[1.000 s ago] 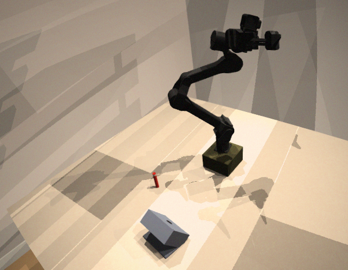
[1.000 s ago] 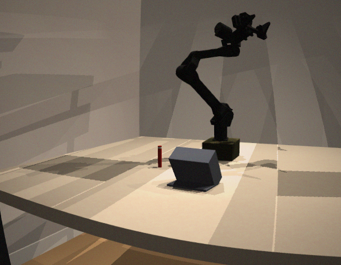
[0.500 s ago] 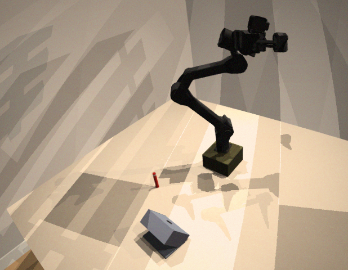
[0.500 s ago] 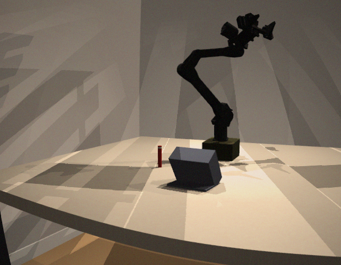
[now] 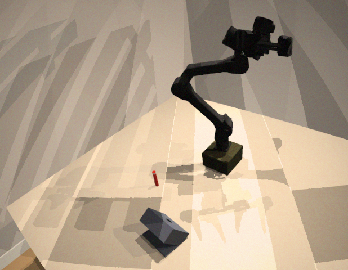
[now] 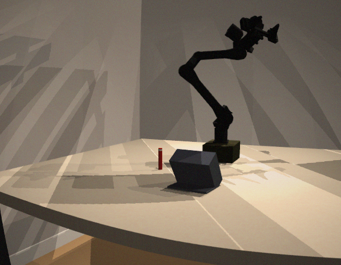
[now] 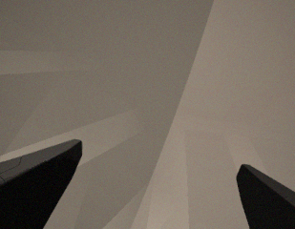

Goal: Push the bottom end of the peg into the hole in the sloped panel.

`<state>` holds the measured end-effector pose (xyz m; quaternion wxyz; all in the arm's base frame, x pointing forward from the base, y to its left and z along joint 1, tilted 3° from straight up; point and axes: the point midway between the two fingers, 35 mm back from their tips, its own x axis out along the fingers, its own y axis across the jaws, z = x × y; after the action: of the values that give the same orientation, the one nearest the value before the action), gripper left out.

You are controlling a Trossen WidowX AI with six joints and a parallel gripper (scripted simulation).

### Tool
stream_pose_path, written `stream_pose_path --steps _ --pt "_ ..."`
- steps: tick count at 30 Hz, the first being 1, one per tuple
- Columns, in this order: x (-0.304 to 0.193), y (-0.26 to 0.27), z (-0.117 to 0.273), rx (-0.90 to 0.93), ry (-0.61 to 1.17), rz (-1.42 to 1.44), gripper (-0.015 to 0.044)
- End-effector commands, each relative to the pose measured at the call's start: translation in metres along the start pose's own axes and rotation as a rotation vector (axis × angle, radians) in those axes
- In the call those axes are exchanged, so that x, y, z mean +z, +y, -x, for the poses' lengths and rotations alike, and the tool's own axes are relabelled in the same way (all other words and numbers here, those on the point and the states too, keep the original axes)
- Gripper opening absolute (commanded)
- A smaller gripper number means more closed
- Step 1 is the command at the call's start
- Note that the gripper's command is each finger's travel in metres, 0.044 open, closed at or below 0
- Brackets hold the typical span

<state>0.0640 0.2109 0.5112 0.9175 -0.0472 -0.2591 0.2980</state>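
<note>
A slim red peg [image 5: 155, 179] [image 6: 160, 160] stands upright on the table, with a pale band near its round top. A dark grey block with a sloped panel [image 5: 175, 228] [image 6: 190, 174] stands nearer the top and exterior views. Its face shows one small dark hole [image 5: 168, 220] in the top view; the hole is hidden in the exterior view. The hole's exact shape is too small to tell. My gripper [image 5: 258, 42] [image 6: 253, 33] [image 7: 161, 160] is open and empty, high above the table and far from the peg. The wrist view shows both fingertips wide apart against the walls.
The arm's base block [image 5: 222, 157] [image 6: 222, 150] stands behind the peg and the panel. The table [image 5: 308, 162] [image 6: 278, 216] carries patches of light and shadow. Its near edge shows in the exterior view. Walls rise behind the arm.
</note>
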Motion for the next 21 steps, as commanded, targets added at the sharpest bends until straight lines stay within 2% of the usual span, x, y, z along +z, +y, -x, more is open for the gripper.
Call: stream_pose_path --steps 1,21 --pt "-0.004 0.002 -0.007 -0.013 0.003 0.004 0.0440" --pt "-0.044 0.009 -0.044 -0.061 0.071 0.002 0.0440"
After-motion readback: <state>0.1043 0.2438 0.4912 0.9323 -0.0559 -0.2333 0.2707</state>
